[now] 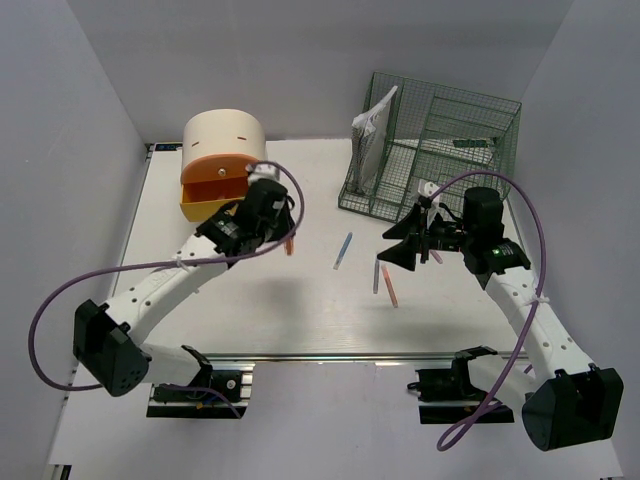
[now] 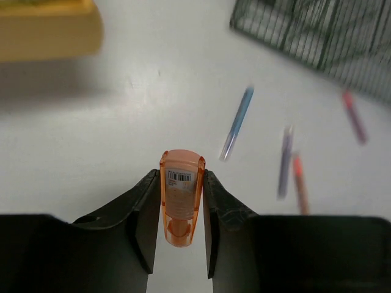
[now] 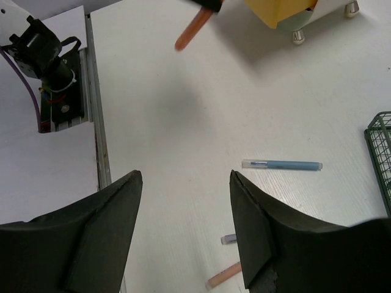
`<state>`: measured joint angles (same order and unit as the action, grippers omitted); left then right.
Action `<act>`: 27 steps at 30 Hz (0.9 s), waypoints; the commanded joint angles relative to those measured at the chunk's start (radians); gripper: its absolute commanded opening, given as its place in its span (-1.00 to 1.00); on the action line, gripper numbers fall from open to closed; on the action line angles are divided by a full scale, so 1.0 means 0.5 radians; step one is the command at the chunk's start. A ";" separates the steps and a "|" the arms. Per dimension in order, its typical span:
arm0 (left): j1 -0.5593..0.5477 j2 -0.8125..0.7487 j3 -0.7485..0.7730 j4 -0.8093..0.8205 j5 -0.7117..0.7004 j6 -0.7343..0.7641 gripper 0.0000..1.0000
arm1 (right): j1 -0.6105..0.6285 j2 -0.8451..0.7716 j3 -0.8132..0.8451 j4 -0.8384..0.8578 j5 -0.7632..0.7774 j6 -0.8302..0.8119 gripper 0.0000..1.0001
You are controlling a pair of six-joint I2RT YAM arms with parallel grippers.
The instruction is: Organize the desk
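Desk (image 1: 300, 320): spans the workspace beneath both arms. A blue pen (image 1: 343, 251), purple pen (image 1: 376, 277) and orange pen (image 1: 389, 288) lie loose at centre. Left gripper (image 2: 181, 183) is clenched on an orange marker (image 2: 181, 201) near the drawer box (image 1: 222, 140). Right gripper (image 3: 186, 207) hangs released and empty. Judged step: stowing the marker. The next move calls for alignment over the open drawer (image 1: 212, 195).
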<state>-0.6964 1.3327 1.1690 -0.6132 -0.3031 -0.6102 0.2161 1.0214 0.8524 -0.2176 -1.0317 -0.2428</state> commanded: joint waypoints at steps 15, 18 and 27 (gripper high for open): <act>0.684 -0.125 0.092 -0.038 -0.323 -1.991 -0.99 | -0.024 -0.036 -0.039 0.070 -0.017 0.004 0.30; 0.742 -0.177 -0.080 0.183 -0.311 -2.261 -1.00 | -0.027 -0.036 -0.042 0.073 -0.020 -0.005 0.30; 0.859 0.046 -0.019 0.352 -0.323 -2.529 -1.00 | -0.033 -0.033 -0.042 0.058 -0.026 -0.027 0.30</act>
<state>-0.2806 1.3441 1.1320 -0.5045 -0.4377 -1.7897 0.2050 1.0199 0.8341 -0.2077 -1.0309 -0.2440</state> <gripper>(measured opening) 0.399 0.648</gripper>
